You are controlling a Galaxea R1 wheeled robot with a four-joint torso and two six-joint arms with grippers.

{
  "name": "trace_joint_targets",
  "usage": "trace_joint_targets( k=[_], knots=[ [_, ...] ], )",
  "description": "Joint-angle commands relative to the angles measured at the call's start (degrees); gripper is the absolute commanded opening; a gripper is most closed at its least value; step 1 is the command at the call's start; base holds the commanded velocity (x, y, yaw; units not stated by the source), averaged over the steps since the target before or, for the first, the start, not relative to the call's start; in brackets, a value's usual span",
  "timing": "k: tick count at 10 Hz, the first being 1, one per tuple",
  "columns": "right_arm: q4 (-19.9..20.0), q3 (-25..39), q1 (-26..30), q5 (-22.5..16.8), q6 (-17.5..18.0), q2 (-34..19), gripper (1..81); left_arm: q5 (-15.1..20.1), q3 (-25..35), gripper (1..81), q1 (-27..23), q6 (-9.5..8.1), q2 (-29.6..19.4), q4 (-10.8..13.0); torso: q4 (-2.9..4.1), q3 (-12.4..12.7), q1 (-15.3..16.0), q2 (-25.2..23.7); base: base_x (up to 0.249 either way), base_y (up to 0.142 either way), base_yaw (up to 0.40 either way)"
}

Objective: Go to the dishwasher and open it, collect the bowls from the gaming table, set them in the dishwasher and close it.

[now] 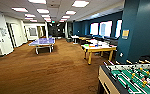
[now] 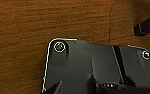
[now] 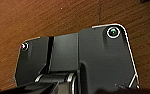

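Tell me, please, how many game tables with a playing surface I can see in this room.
2. A blue ping-pong table stands in the middle of the room, far left of centre. A foosball table with a green field stands close, at the lower right. Others may be hidden farther back.

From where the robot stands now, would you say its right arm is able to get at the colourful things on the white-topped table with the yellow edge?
Probably not. The white-topped table with the yellow edge stands well off across the brown carpet, and the green-field football table sits nearer at the right. The robot would likely have to drive closer.
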Motion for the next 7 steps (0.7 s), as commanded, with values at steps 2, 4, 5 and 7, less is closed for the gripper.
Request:
trace_joint_targets(
  k=[2,4,5,7],
  knots=[
    [-0.1,0.2,4.3,-2.1,0.0,0.1,81.1,1.8,-0.3,81.1,-4.3,0.1,-0.5,-0.1,0.0,0.0,0.0,0.0,0.185,0.083,0.0],
    [-0.1,0.2,4.3,-2.1,0.0,0.1,81.1,1.8,-0.3,81.1,-4.3,0.1,-0.5,-0.1,0.0,0.0,0.0,0.0,0.19,0.083,0.0],
    [-0.1,0.2,4.4,-2.1,0.0,0.1,81.1,1.8,-0.3,81.1,-4.3,0.1,-0.5,0.0,0.0,0.0,0.0,0.0,0.191,0.083,0.0],
    [-0.1,0.2,4.3,-2.1,0.0,0.1,81.1,1.8,-0.3,81.1,-4.3,0.1,-0.5,0.0,0.0,0.0,0.0,0.0,0.191,0.083,0.0]
  ],
)
